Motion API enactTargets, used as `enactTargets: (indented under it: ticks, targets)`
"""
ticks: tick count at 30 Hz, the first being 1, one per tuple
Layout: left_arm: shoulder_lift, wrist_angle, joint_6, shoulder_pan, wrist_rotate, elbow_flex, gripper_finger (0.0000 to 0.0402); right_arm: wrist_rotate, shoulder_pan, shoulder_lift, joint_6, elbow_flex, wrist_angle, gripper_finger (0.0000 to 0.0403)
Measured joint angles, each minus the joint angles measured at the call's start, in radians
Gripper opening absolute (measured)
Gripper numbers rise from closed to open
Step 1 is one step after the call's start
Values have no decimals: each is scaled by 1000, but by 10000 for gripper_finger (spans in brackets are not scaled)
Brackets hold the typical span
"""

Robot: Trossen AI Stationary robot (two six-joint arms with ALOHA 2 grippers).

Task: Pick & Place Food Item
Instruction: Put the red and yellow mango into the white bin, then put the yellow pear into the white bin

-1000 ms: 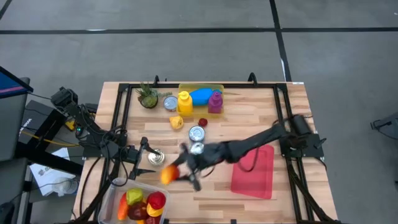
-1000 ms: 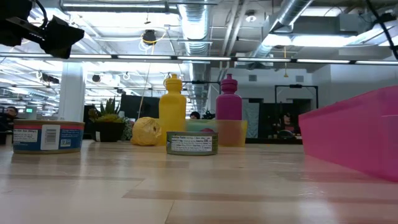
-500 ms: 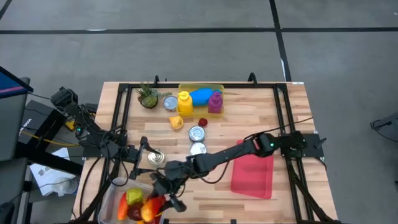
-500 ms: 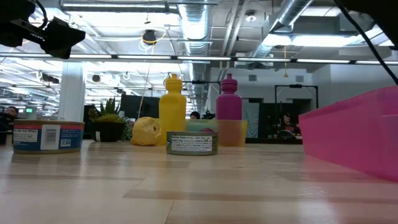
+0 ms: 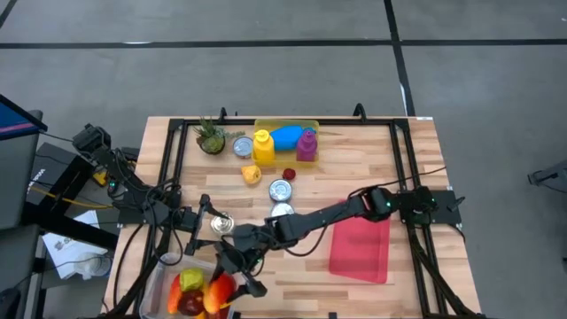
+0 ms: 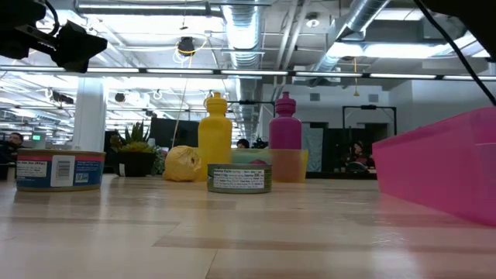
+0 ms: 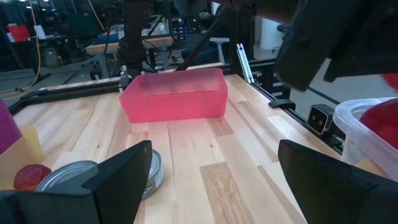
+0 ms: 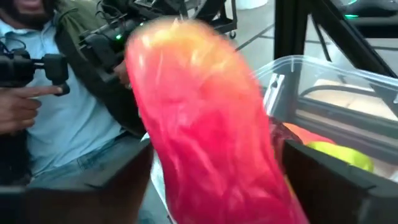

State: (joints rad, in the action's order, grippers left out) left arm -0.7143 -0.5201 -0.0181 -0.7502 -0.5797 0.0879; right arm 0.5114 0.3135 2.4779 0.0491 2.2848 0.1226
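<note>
The right arm reaches across the table (image 5: 354, 173) to the clear bin (image 5: 158, 276). The right gripper (image 5: 237, 276) hangs over the bin's edge, fingers spread; the red-orange fruit (image 8: 205, 118) sits between them, above the bin's contents. The left gripper (image 5: 205, 215) waits nearby, released.

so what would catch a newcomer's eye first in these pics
First, the right arm stretched across the table, its right gripper over the clear bin of colourful food at the front left corner, a red-orange fruit filling its wrist view. Next, the pink tray front right and bright bottles at the back.
</note>
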Motion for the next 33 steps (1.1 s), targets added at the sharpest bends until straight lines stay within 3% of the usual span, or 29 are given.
enactTargets:
  ticks: [4,16,19,24,26,29,33]
  targets:
    - [0,0,0,0,0,0,342,2,9,0,10,0,8,388]
    - [0,0,0,0,0,0,342,-72,7,-5,30,73,56,360]
    - [0,0,0,0,0,0,342,-183,14,-63,22,57,128,360]
    - [1,-43,-33,-1,0,0,342,-514,33,-128,-16,62,298,354]
    - [1,-93,-59,-3,2,0,342,-591,40,-122,-54,58,315,347]
    - [1,-153,-104,-16,2,0,342,-589,51,-96,-112,57,183,331]
    - [22,-167,-141,-38,-28,0,342,-508,62,-43,-208,48,-101,309]
